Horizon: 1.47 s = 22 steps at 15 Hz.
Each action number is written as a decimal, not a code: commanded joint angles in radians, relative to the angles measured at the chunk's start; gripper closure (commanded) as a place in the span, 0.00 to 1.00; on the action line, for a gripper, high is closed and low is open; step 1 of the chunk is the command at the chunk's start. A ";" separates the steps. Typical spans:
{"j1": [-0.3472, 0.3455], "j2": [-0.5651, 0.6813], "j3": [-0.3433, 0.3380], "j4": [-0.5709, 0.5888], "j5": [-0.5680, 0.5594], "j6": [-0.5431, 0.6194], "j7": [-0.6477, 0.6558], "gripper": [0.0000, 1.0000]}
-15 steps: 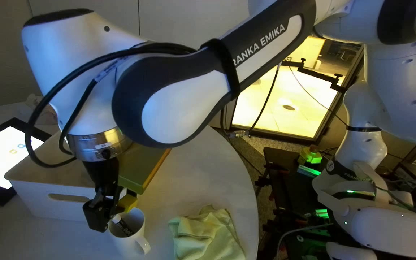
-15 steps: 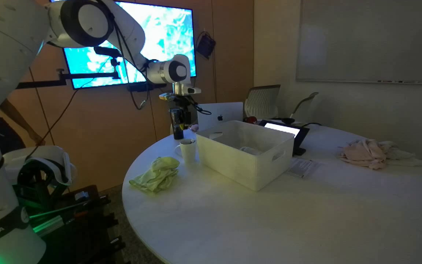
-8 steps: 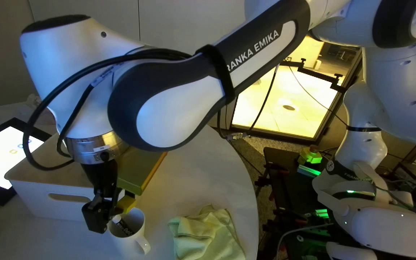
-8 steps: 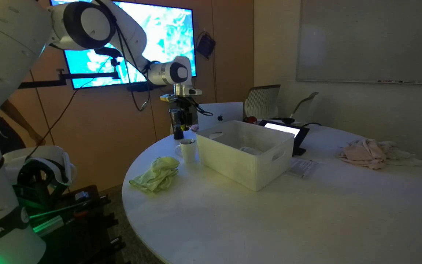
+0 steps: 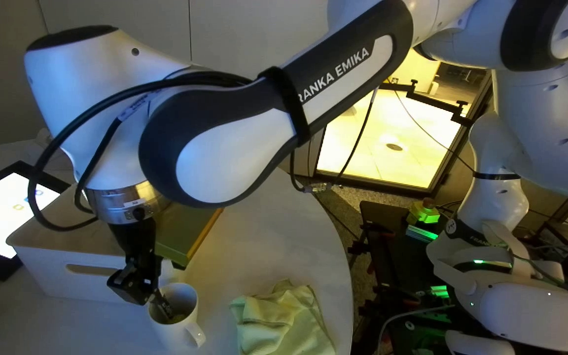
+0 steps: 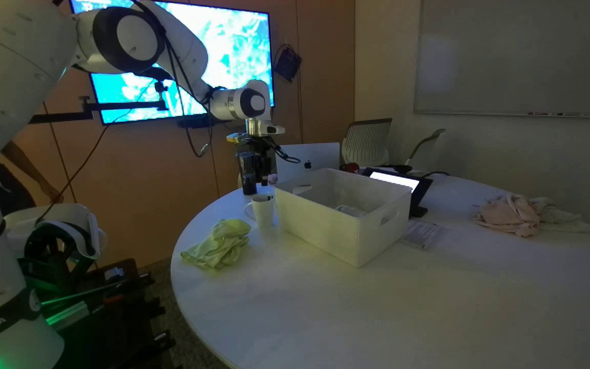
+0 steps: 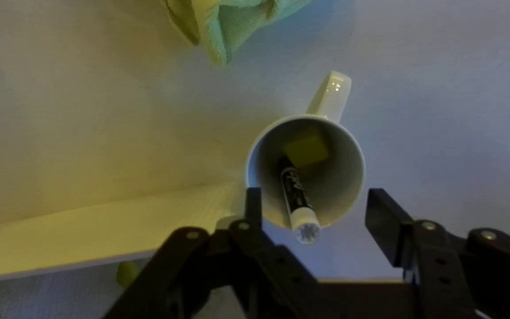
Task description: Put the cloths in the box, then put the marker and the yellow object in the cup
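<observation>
Seen from above in the wrist view, the white cup (image 7: 345, 177) stands upright, its handle pointing away from me. The yellow object (image 7: 307, 149) lies deep inside it. The marker (image 7: 295, 190) leans in the same cup, its white end poking over the rim. Just above, my gripper (image 7: 313, 208) is open, fingers apart with nothing between them. In an exterior view the gripper (image 5: 146, 298) hangs over the cup's rim side. One pale yellow-green cloth (image 5: 284, 320) is crumpled on the table. A whitish cloth (image 6: 350, 210) shows inside the white box (image 6: 320, 233).
The box's rim (image 7: 104, 230) runs close beside the gripper. A dark bottle-like thing (image 6: 248, 177) stands beyond the cup, near a laptop (image 6: 325, 156). A lit tablet (image 5: 10, 212) is behind the box. A beige-pink fabric heap (image 6: 510, 215) lies farther off.
The gripper has opened and let go of the yellow object, which dropped from above the rim into the cup. The arm has sunk slightly. The cup and the cloth on the table stayed put.
</observation>
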 commanded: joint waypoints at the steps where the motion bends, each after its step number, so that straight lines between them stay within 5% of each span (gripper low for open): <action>1: 0.004 0.014 -0.010 0.038 0.017 -0.012 -0.019 0.03; 5: -0.016 -0.030 0.003 -0.028 0.038 0.020 -0.043 0.00; 12: -0.070 -0.192 0.033 -0.309 0.156 0.084 -0.152 0.00; 22: -0.185 -0.209 0.111 -0.608 0.556 0.339 -0.323 0.00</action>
